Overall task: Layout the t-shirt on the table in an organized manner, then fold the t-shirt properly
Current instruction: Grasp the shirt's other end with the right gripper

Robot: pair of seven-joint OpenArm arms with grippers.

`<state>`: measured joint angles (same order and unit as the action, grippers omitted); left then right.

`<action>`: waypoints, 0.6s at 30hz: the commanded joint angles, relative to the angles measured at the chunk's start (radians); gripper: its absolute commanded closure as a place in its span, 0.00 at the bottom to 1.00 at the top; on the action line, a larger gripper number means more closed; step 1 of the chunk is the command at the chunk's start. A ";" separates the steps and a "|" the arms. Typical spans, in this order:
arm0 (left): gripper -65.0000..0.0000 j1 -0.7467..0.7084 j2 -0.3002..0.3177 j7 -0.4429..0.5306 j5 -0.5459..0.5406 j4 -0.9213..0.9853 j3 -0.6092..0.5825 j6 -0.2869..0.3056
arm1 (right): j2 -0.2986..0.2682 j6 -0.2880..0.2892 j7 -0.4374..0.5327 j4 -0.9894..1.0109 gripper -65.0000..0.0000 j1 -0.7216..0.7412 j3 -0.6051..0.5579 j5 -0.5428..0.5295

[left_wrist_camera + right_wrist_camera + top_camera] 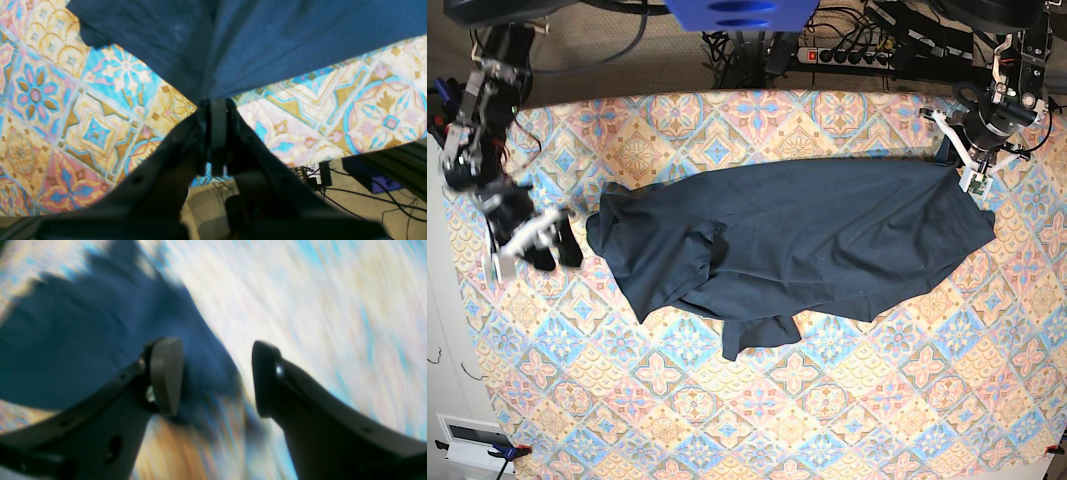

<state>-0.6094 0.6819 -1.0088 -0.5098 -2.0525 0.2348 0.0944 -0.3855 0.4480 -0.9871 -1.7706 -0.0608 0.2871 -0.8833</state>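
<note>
The dark navy t-shirt (807, 235) lies spread across the middle of the patterned table (827, 420), with wrinkles and a folded flap at its left and lower parts. My left gripper (970, 168) is at the shirt's right end, shut on a pinch of the fabric. The left wrist view shows that gripper (216, 103) clamping the t-shirt (233, 40), which fans out above the table (93, 126). My right gripper (557, 252) stands open just left of the shirt's left edge, apart from it. In the blurred right wrist view the open gripper (217, 373) holds nothing, with the t-shirt (66, 340) beyond its left finger.
A power strip with cables (847, 50) lies on the floor behind the table's far edge. A blue part (742, 12) sits at the top centre. Cables and a dark box (367, 180) lie on the floor past the table edge. A white device (472, 435) is at the lower left.
</note>
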 commanded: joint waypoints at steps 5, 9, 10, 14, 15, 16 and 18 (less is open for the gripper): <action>1.00 0.001 0.017 0.012 0.001 -0.013 0.008 -0.003 | -0.020 0.001 0.021 0.094 0.50 0.121 -0.088 -0.014; 1.00 0.000 0.017 0.012 0.001 -0.013 0.008 -0.003 | -0.020 0.001 0.023 0.191 0.50 0.187 -0.154 -0.014; 1.00 0.000 0.017 0.012 0.001 -0.013 0.008 -0.003 | -0.020 0.001 0.024 0.209 0.50 0.200 -0.171 -0.014; 1.00 -0.010 0.017 0.012 0.001 -0.013 0.008 -0.003 | -0.020 0.001 0.024 0.257 0.50 0.218 -0.208 -0.014; 1.00 -0.020 0.017 0.015 0.001 -0.013 0.010 -0.003 | -0.020 0.001 0.024 0.265 0.50 0.218 -0.208 -0.014; 1.00 -0.024 0.017 0.015 0.001 -0.013 0.010 -0.003 | -0.020 0.001 0.024 0.271 0.50 0.218 -0.208 -0.014; 1.00 -0.025 0.017 0.015 0.001 -0.013 0.010 -0.003 | -0.020 0.001 0.024 0.289 0.50 0.221 -0.208 -0.003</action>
<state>-0.6350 0.6804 -1.0058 -0.5102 -2.0525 0.2352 0.0944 -0.3885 0.4408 -0.9928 -1.4624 0.1268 0.0719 -0.8608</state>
